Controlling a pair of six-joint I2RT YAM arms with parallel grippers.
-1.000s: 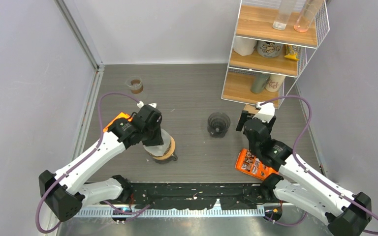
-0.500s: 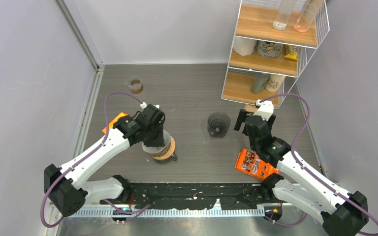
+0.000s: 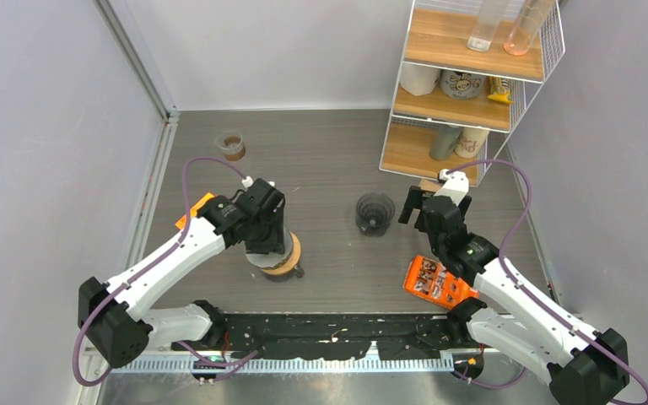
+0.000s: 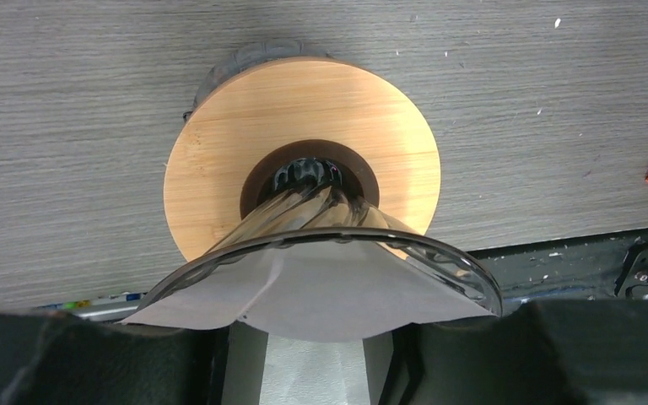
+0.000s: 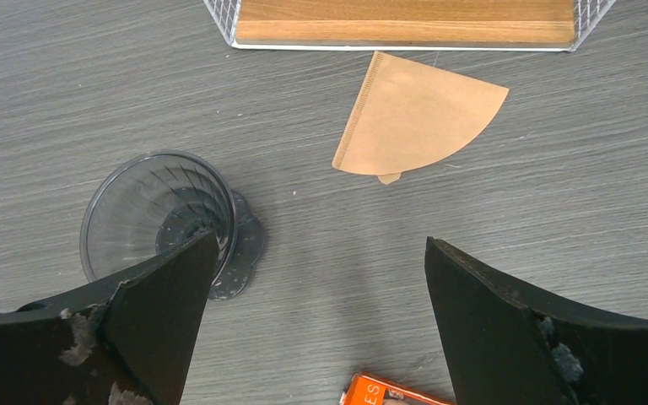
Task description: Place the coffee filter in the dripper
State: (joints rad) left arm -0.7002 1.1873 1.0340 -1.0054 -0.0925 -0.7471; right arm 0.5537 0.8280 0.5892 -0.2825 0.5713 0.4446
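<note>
A glass dripper (image 4: 321, 245) on a round wooden base (image 4: 219, 152) stands left of centre, under my left gripper (image 3: 267, 234). A white paper filter (image 4: 321, 283) sits inside its cone. In the left wrist view my left gripper (image 4: 308, 342) hangs just above the rim with its jaws apart, and the filter's near edge runs between them. A dark plastic dripper (image 3: 375, 213) stands mid-table and is empty in the right wrist view (image 5: 159, 215). A brown paper filter (image 5: 418, 118) lies flat by the shelf. My right gripper (image 5: 316, 253) is open and empty above the table between these two.
A wire and wood shelf (image 3: 464, 84) with cups and glasses stands at the back right. An orange packet (image 3: 437, 283) lies under my right arm, and another orange item (image 3: 194, 209) lies behind my left arm. A small cup (image 3: 232, 145) stands at the back left.
My left gripper has come down slightly over the glass dripper. My right gripper has come down a little.
</note>
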